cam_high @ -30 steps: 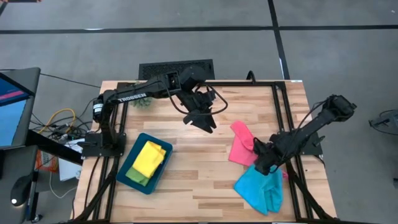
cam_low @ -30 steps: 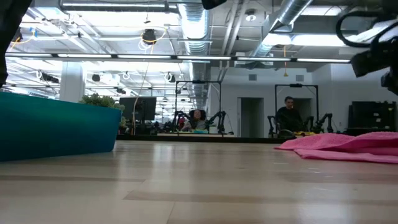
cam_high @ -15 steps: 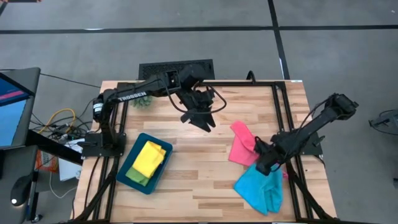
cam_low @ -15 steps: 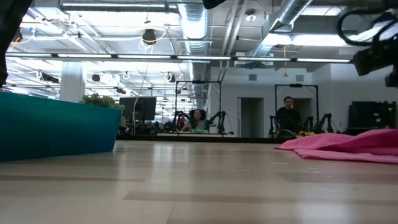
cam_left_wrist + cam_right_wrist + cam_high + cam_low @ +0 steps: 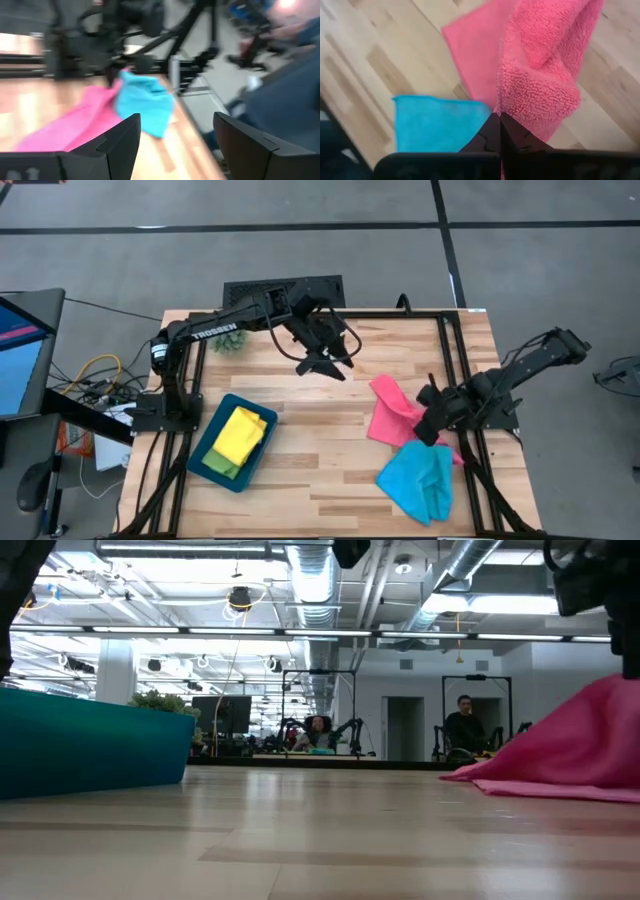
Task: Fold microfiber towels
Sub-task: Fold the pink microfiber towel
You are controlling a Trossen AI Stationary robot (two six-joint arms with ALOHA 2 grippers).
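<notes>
We see the light blue towel (image 5: pixel 417 483) lying crumpled at the table's (image 5: pixel 330 470) near right corner. Just beyond it, the pink towel (image 5: pixel 389 417) is raised at one edge. The right gripper (image 5: pixel 432 423) is clamped on that pink edge, fingers (image 5: pixel 490 131) fully together. Farther back, the left gripper (image 5: pixel 330 363) hangs wide apart, holding nothing, above the table's far centre.

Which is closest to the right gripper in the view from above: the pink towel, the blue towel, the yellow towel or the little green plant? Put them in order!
From the right gripper, shut on the pink towel:
1. Pink towel, in its grip.
2. Light blue towel, just beside it, toward the table's front edge.
3. Yellow towel, far across in the teal tray.
4. Green plant ball, back left corner, slightly farther.
</notes>
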